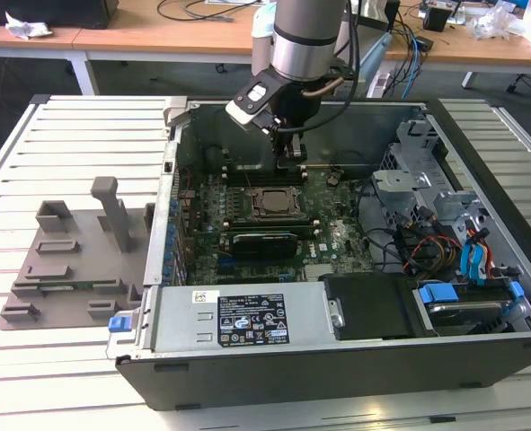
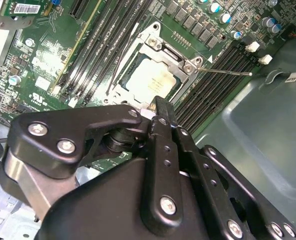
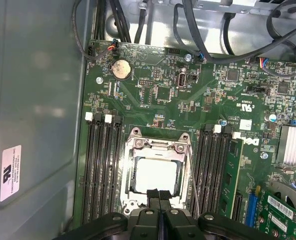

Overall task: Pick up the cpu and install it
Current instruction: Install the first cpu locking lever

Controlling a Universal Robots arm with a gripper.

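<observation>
Slatted counter (image 1: 67, 135), open computer case (image 1: 481, 144) at frame centre. Cpu (image 3: 155, 175) lay seated in motherboard socket (image 3: 132, 150), installation step apparently ending. Hand (image 3: 158, 196), fingers together and empty, hung just above the socket's edge.

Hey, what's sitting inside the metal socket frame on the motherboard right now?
The cpu lies flat inside the socket frame, silvery top showing. The gripper covers its near edge, and what lies beneath it is hidden.
</observation>
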